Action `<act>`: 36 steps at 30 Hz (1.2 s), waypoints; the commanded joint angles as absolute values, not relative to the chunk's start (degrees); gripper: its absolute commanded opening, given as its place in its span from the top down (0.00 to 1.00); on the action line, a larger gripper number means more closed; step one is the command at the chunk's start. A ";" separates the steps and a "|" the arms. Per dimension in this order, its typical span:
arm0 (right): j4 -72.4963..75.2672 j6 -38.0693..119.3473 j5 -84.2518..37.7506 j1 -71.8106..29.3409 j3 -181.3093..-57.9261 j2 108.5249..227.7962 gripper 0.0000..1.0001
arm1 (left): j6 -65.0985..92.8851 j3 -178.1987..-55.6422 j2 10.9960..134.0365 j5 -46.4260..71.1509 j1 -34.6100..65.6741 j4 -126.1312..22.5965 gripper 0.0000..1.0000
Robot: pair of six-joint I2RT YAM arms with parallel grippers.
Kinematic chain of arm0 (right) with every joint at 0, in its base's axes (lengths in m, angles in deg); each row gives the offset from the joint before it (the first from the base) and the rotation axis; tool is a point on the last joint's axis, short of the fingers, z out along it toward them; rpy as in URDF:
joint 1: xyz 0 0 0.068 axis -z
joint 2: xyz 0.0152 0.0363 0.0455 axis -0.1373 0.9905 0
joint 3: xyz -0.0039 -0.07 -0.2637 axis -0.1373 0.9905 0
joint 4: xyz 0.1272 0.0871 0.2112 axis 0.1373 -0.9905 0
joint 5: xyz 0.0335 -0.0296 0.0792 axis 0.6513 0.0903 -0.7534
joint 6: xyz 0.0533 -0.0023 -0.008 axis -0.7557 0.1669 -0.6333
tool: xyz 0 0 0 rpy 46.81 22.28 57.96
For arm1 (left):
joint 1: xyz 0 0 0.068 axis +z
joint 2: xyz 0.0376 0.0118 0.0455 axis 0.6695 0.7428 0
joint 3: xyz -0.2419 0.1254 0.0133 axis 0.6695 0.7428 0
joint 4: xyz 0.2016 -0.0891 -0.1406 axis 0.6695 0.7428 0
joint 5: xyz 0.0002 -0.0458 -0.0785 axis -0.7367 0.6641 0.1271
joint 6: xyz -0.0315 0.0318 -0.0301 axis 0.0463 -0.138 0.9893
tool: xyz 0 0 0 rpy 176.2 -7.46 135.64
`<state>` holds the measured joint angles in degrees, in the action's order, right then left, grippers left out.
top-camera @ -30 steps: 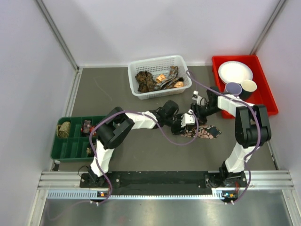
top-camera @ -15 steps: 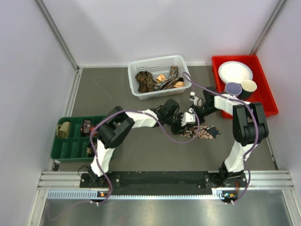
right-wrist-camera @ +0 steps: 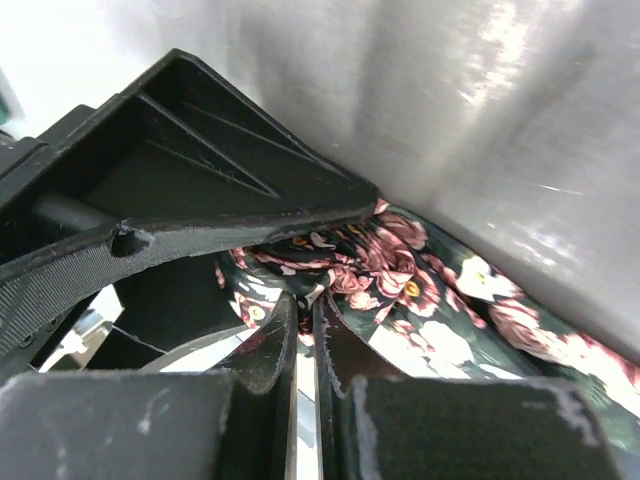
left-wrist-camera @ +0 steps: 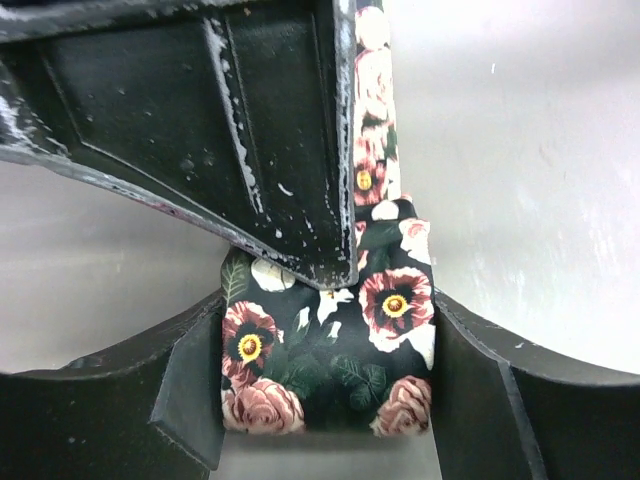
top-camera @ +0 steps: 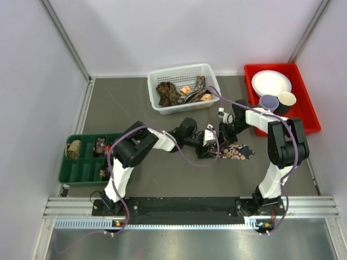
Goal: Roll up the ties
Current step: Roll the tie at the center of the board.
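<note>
A dark floral tie (top-camera: 238, 152) lies on the grey table, right of centre. Its folded end (left-wrist-camera: 330, 350) sits between the wide-apart fingers of my left gripper (left-wrist-camera: 328, 400), which stands open around it. My right gripper (top-camera: 223, 135) comes down on the same end from the right. In the right wrist view its fingers (right-wrist-camera: 277, 340) are shut, pinching a bunch of the tie's fabric (right-wrist-camera: 430, 300) at their tips. The two grippers nearly touch over the tie, and the left gripper (top-camera: 209, 143) hides part of it from above.
A white mesh basket (top-camera: 162, 76) at the back holds several loose ties (top-camera: 179, 92). A red tray (top-camera: 303, 116) at the right carries a plate (top-camera: 271, 82) and two cups (top-camera: 269, 101). A green divided tray (top-camera: 81, 173) at the left holds coiled ties (top-camera: 74, 149).
My right gripper has shut on the tie and moved down a little. My left gripper's jaws have widened.
</note>
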<state>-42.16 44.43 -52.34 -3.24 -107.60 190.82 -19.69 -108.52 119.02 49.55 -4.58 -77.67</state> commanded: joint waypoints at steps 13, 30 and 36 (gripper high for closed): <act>-44.42 52.28 -43.52 -2.04 -111.04 192.64 0.83 | -22.28 -107.42 121.49 42.36 -4.99 -57.29 0.74; -40.92 48.86 -63.95 -0.19 -107.62 191.23 0.46 | -31.70 -115.32 120.95 26.43 -7.36 -30.16 0.66; -40.38 48.60 -52.54 -1.42 -107.70 193.86 1.00 | -31.44 -116.29 121.65 26.16 -7.63 -29.45 0.54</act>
